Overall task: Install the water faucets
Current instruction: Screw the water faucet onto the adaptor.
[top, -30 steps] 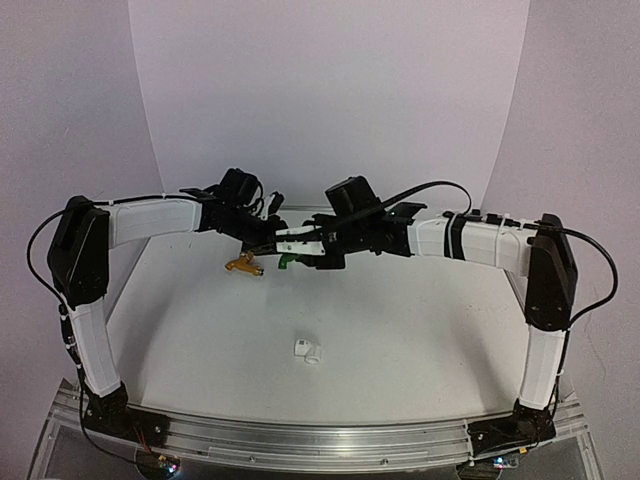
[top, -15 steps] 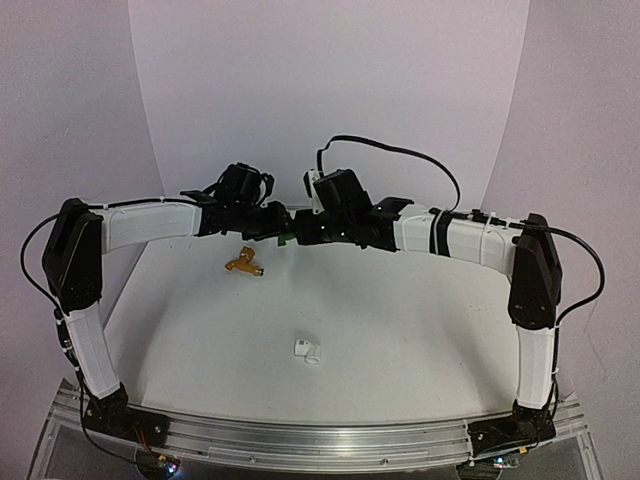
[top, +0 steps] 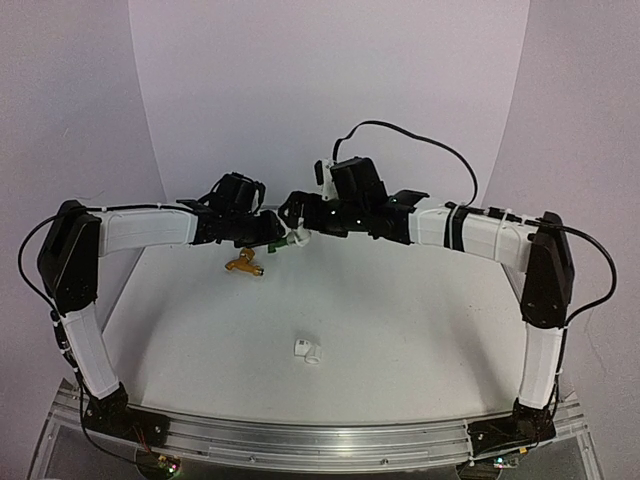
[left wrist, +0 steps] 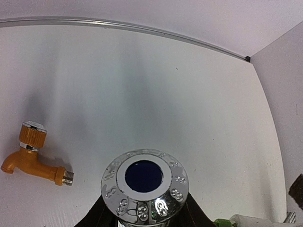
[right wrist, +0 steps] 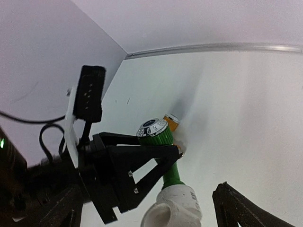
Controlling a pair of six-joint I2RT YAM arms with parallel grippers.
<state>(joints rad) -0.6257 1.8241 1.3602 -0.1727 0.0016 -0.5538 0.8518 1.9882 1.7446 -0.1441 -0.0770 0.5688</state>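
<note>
Green faucet [right wrist: 155, 138] up in the air at the far middle, clamped across its body by the left gripper [top: 272, 238], jaws narrow. White fitting [right wrist: 173, 210] on its threaded end, flanked by the right gripper [top: 298, 222], spread wide and apart from it. Orange faucet [left wrist: 33, 158] lying on the table [left wrist: 189, 94] below, far left; loose fitting [top: 308, 351] near the middle.

Looks only part-threaded, so may tilt or drop off with nothing supporting it. May twist in the left hold under a hard turn. May cross-thread if gripped again askew.
</note>
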